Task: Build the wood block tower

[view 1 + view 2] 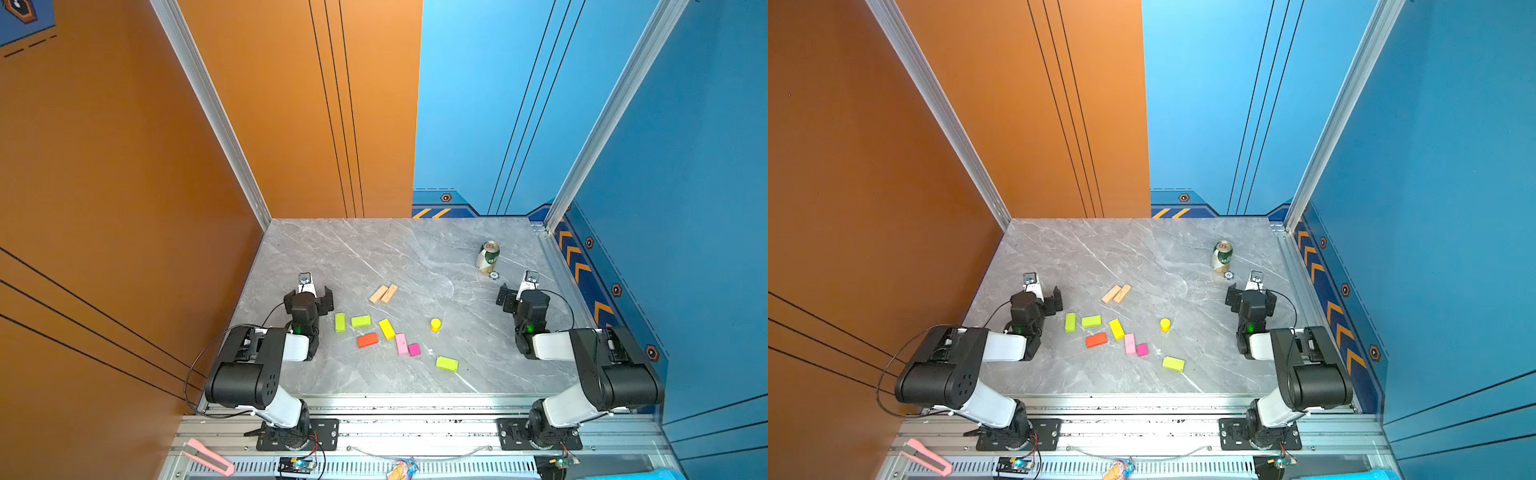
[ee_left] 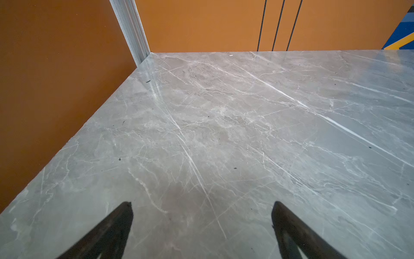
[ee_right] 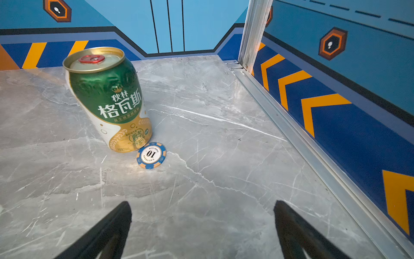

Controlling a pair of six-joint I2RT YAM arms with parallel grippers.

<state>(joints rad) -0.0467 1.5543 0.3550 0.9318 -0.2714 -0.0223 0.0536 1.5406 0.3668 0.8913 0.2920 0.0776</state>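
Note:
The wood blocks lie loose on the grey marble table [image 1: 374, 249], and no tower is in view. Two tan bars [image 1: 383, 293] lie side by side. Nearer the front are two lime-green blocks [image 1: 340, 322] [image 1: 360, 321], a yellow rectangle [image 1: 387, 328], a red-orange one [image 1: 368, 340], a pink one [image 1: 401, 344] and a magenta cube [image 1: 414, 349]. A yellow cylinder [image 1: 435, 324] stands alone, and a third lime-green block [image 1: 446, 363] lies at the front. My left gripper [image 1: 309, 293] [image 2: 201, 204] is open over bare table, left of the blocks. My right gripper [image 1: 524, 296] [image 3: 202, 203] is open near the can.
A green-white drink can [image 1: 488, 256] [image 3: 107, 98] stands at the back right with a poker chip [image 3: 151, 155] beside it. Orange wall on the left, blue wall and metal rail [image 3: 291, 125] on the right. A pink utility knife [image 1: 208, 457] lies on the front frame.

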